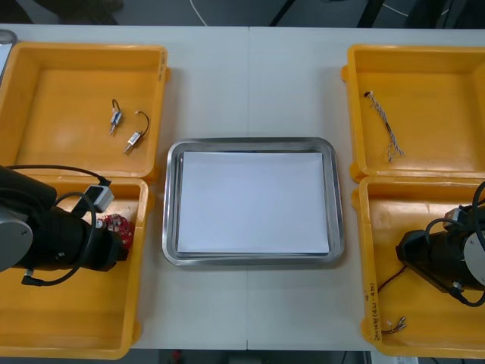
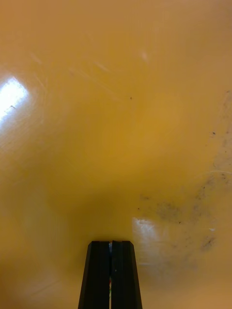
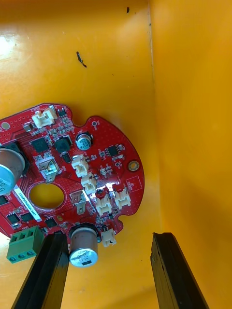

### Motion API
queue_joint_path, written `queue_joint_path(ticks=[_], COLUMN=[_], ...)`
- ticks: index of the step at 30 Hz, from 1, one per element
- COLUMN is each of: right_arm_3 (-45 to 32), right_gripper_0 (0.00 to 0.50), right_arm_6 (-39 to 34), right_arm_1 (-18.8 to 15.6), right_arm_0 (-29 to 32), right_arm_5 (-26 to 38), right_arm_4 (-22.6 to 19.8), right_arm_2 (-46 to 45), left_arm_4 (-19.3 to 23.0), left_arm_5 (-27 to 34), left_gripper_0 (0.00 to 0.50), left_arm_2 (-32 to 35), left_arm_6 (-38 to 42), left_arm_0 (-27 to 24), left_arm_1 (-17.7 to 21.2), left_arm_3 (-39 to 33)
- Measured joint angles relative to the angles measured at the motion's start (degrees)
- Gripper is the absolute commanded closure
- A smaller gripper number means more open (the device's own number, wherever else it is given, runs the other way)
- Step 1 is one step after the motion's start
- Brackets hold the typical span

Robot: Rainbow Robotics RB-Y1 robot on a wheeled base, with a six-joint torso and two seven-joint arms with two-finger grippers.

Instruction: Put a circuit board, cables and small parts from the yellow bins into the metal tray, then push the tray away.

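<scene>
Circuit board (image 3: 96, 164): red and round, it lay flat on the floor of the near left yellow bin (image 1: 68, 318), close to the bin wall (image 3: 193, 145) on the side of the metal tray (image 1: 173, 205).
Working arm: the left tool (image 3: 108, 239) hung low over that bin floor, fingers spread wide and holding nothing.
Key relation: the board's near rim, carrying a silver capacitor (image 3: 83, 251), lay just between the fingers. Most of the board spread ahead and out past one finger, while the other finger stood near the bin wall.
Long axis: none to speak of, as the board was round; we judged the rim the place to grip.
Next move: we judged that the left tool had to close its fingers on the rim.
Nearer arm: the left, plainly.
Other arm: the right tool (image 2: 112, 244) had its fingers closed on a thin cable, over bare floor of the near right yellow bin (image 1: 379, 220).
Destination: the metal tray, white inside with nothing in it, sat mid-bench (image 1: 250, 76) between the bins.
</scene>
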Motion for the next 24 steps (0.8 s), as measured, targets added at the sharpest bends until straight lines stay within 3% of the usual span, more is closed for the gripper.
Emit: queue_joint_path(ticks=[15, 24], right_arm_3=[-2.8, -7.9], right_gripper_0=[0.500, 0.500], right_arm_6=[0.0, 0.2], right_arm_1=[0.0, -0.3], right_arm_0=[0.1, 0.1], right_arm_5=[0.3, 5.3], right_arm_4=[-0.1, -0.9], right_arm_2=[-1.6, -4.5], left_arm_4=[-0.3, -0.4], left_arm_5=[-0.5, -1.1], left_gripper_0=[0.000, 0.000], left_arm_2=[-0.1, -0.1], left_arm_6=[0.0, 0.0], left_arm_0=[0.0, 0.0], left_arm_1=[0.0, 0.0], left_arm_3=[1.5, 1.5])
